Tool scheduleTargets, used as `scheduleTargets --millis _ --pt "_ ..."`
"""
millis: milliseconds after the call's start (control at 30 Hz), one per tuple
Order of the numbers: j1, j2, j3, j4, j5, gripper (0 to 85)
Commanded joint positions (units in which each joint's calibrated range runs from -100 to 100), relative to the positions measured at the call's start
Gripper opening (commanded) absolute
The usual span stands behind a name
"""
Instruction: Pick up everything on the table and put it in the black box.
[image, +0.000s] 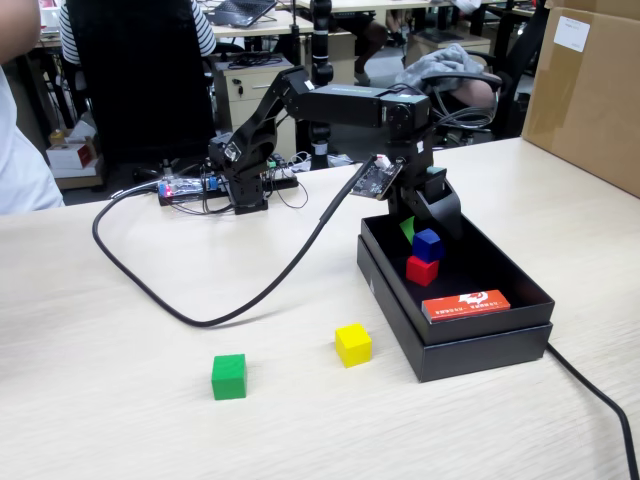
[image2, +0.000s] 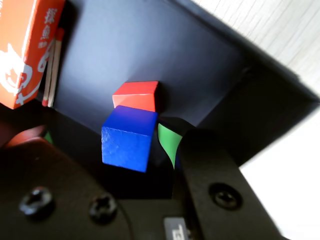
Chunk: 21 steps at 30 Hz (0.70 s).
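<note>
Inside the black box (image: 520, 292), the gripper (image: 425, 222) hangs with jaws spread. Its blue cube (image2: 127, 138) sits between them atop the red cube (image2: 137, 96), beside a green-padded finger (image2: 169, 142).

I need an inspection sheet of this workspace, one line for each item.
Surface: pale wooden table.
Job's things: red cube and blue cube inside the black box; green cube and yellow cube on the table.
Clutter: orange matchbox in the box.
End effector: over the box, blue cube at its jaws; not gripped.
Cables: black cable across the table.
Surroundings: brown carton, seated people behind.
</note>
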<state>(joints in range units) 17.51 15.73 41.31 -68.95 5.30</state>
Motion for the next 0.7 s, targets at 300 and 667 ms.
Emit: scheduleTargets --millis 300,667 --pt "-8.3 -44.7 -14.9 4.1 -1.5 44.3" --pt "-18.4 -65.8 -43.1 14.6 -4.7 49.9"
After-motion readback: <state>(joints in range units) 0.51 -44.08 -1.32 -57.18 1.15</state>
